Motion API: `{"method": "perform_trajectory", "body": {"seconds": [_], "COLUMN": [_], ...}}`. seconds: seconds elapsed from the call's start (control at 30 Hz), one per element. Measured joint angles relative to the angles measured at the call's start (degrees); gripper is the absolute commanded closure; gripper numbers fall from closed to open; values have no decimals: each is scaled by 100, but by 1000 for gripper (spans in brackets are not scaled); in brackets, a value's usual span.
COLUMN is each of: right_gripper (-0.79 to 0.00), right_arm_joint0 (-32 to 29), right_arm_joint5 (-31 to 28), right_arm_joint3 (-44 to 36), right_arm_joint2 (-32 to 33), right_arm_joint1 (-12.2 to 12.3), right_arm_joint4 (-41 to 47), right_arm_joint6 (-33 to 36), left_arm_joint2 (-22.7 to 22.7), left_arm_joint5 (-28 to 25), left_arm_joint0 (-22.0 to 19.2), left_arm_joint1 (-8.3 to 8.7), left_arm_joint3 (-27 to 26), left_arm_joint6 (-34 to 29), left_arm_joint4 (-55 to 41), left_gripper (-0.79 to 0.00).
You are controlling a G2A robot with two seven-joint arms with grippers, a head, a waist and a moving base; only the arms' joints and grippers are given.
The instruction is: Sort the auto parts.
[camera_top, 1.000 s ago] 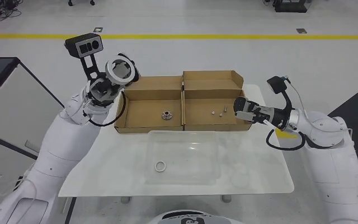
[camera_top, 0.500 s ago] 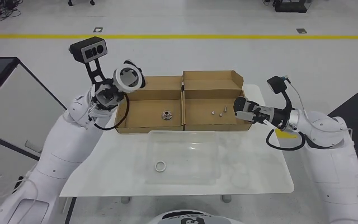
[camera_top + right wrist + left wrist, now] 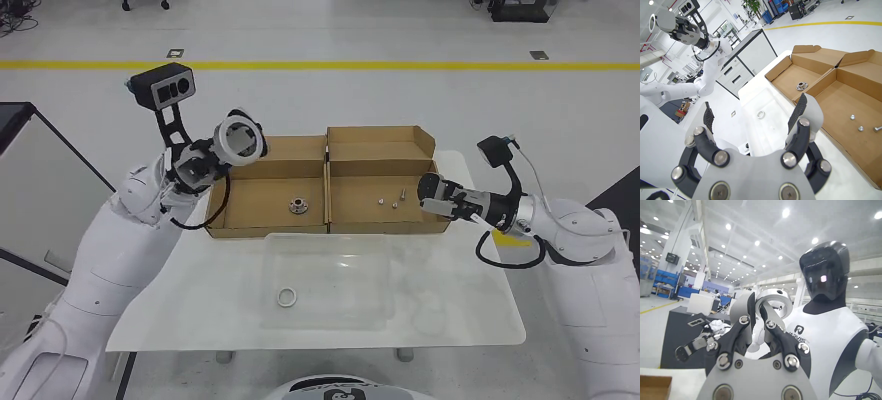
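While the left gripper (image 3: 756, 311) pinched a smooth steel collar ring (image 3: 785, 306) aloft by the left cardboard box's (image 3: 216, 205) far corner, a flanged metal bushing (image 3: 298, 206) lay inside; small screws (image 3: 395, 201) dotted the right box (image 3: 385, 228), whose edge the right gripper (image 3: 424, 190) flanked, spread wide.

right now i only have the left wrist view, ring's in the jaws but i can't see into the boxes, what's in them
observer: the left box holds one flanged hub, alone on its floor.
operator: and the right one
observer: the right box holds three small fasteners, close together.
operator: anything left outside the boxes
observer: one loose ring lies in the clear tray on the robot's side of the boxes.
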Motion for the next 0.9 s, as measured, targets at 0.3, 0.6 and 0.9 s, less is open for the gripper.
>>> {"method": "perform_trajectory", "body": {"seconds": [0.3, 0.6, 0.9], "right_gripper": [-785, -785, -785], "right_arm_joint0": [0, 0, 0], "right_arm_joint5": [0, 0, 0], "right_arm_joint3": [0, 0, 0], "right_arm_joint2": [0, 0, 0], "right_arm_joint1": [0, 0, 0], "right_arm_joint4": [0, 0, 0], "right_arm_joint6": [0, 0, 0], "left_arm_joint2": [70, 88, 54], "left_arm_joint5": [-91, -209, -209], "left_arm_joint0": [-6, 31, 6], "left_arm_joint1": [97, 64, 41], "left_arm_joint3": [64, 48, -13], "left_arm_joint6": [91, 211, 210], "left_arm_joint4": [606, -659, -778], "left_gripper": [0, 0, 0]}}
